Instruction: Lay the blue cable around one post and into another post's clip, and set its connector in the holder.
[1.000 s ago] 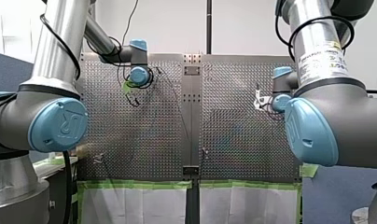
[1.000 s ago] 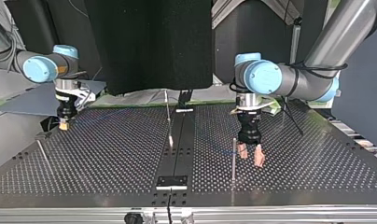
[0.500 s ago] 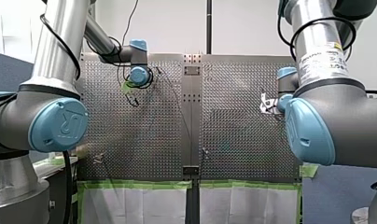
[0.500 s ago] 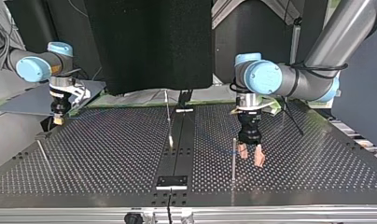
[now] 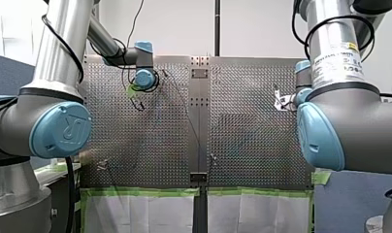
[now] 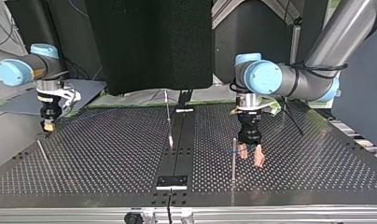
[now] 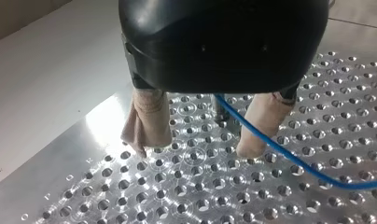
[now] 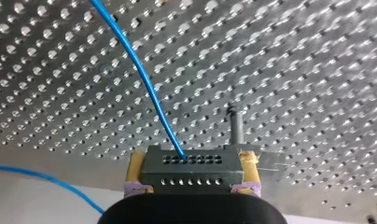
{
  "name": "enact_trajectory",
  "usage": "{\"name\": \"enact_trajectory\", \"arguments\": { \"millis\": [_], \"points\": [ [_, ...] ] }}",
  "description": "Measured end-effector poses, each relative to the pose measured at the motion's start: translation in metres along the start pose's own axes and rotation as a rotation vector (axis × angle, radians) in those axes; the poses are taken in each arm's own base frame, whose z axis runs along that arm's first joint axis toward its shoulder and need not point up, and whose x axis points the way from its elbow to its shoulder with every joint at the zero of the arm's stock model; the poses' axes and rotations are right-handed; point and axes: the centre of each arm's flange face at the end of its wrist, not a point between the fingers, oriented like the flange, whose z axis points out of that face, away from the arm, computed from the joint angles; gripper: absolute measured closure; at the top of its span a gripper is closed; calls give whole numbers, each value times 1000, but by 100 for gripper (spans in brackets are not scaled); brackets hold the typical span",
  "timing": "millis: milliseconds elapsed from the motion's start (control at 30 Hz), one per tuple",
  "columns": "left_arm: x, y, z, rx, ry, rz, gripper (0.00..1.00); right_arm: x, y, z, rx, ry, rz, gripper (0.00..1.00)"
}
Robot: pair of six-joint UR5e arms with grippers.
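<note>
My right gripper (image 8: 192, 161) is clamping its fingers on the rigid connector (image 8: 186, 175), probably the safest hold. The thin blue cable (image 8: 144, 79) is looking floppy, trailing across the worktop (image 8: 294, 70) between my left gripper (image 7: 196, 140)'s spread fingers.

Front view: behind, above arms, between shoulders; looks out over table (image 5: 242, 141), far back. Top view: opposite side, well above work height, faces arms; sides crossed; mid distance. Left wrist view: very close, looks along left gripper (image 7: 193, 150) onto table holes. Right wrist view: very close, along right gripper (image 8: 192, 159), connector (image 8: 191, 171) in foreground. Front, top share whole table; both wrist views share cable (image 7: 280, 154).
</note>
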Motion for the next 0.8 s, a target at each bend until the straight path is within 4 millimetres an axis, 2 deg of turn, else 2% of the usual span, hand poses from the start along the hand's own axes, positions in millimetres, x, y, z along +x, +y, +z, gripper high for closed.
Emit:
{"name": "enact_trajectory", "arguments": {
  "millis": [133, 433, 800],
  "points": [
    [0, 0, 0, 0, 0, 0, 0, 2, 5, -1, 23, 5, 14, 100],
    [0, 1, 0, -2, -2, 7, 0, -14, 20, 0, 72, 44, 62, 100],
    [-1, 1, 1, -4, -3, 13, 0, -2, 48, 5, 114, 110, 85, 100]
  ]
}}
